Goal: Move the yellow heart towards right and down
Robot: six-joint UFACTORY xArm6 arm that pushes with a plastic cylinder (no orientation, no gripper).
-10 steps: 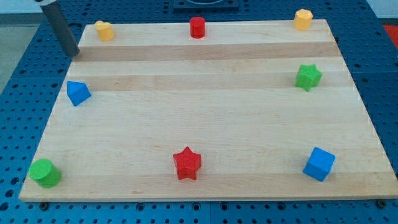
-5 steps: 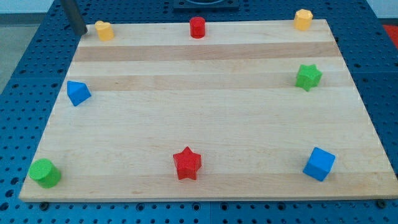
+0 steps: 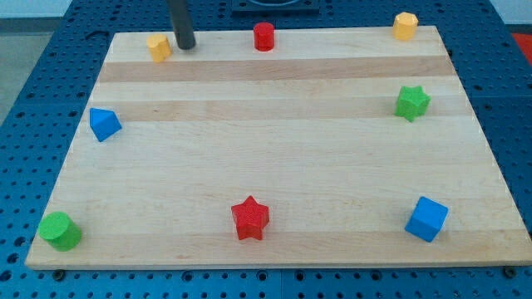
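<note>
Camera view: yellow heart point(image 3: 159, 46) beside my tip point(image 3: 185, 46), near board's point(image 3: 274, 124) top edge.

A pale wooden table point(image 3: 283, 166) made of lengthwise planks fills most of the view. It rests on a blue perforated base plate point(image 3: 33, 91) with a regular grid of holes, visible to the left, right and along the near edge. A dark fixture point(image 3: 274, 7) sits at the far edge. Lighting is even, with soft shadows.

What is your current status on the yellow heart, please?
My tip just right of yellow heart, near the view's top left. Heart moved slightly down-right. Red cylinder further right; path down-right open.
</note>
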